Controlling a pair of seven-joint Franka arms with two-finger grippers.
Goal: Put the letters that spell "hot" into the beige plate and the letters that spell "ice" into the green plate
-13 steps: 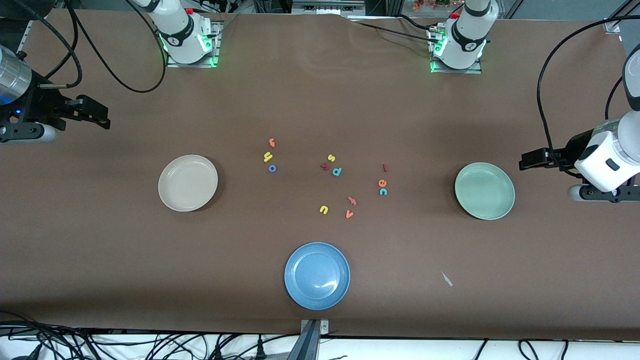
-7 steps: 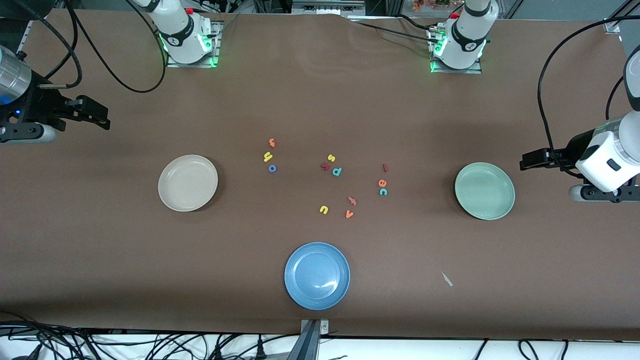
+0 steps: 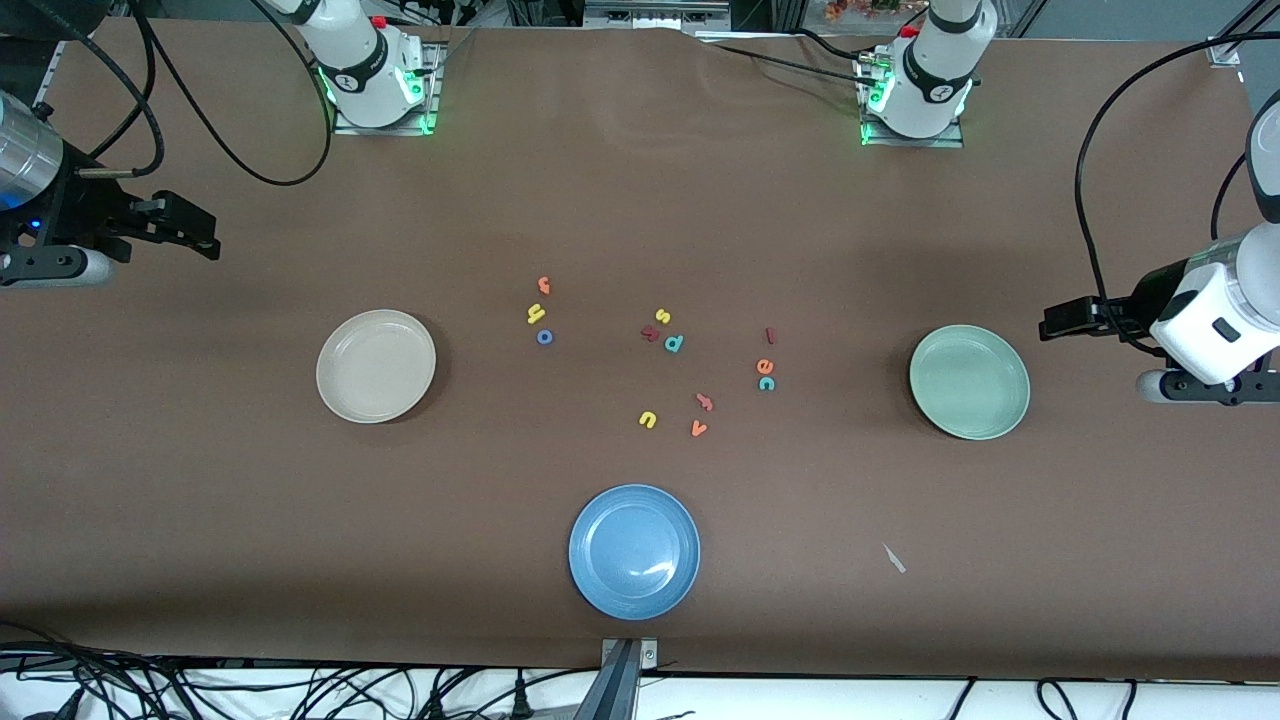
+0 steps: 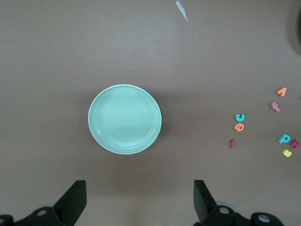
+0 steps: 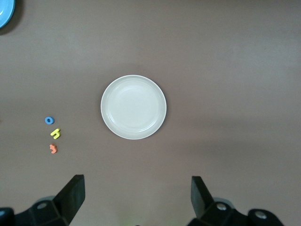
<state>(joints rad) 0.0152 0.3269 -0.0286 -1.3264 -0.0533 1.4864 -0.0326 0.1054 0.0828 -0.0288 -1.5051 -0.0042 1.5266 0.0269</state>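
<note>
- The yellow h (image 3: 536, 314), blue o (image 3: 545, 337) and orange t (image 3: 544, 285) lie in a tight column just left of frame centre in the front view, on the table (image 3: 640, 200), well apart from the beige plate (image 3: 376, 366) at middle left. The plate is bare.
- The dark red i (image 3: 770, 335), orange e (image 3: 765, 366) and teal c (image 3: 766, 383) form a second column right of centre, between the stray letters and the green plate (image 3: 969, 382), also bare. Judged: each word sits on its own plate's side, so each arm has a short carry.
- The right gripper (image 3: 195, 230) hangs at the upper left edge, fingers spread and holding nothing; the left gripper (image 3: 1065, 320) hangs at the middle right edge, likewise released. Both arms wait; no letter is moved yet.
- The blue plate (image 3: 634, 551) sits at lower centre, unused.
- The wrist views show each plate from overhead, between parted fingers; only the front view shows both words, all three plates and the arms together.
</note>
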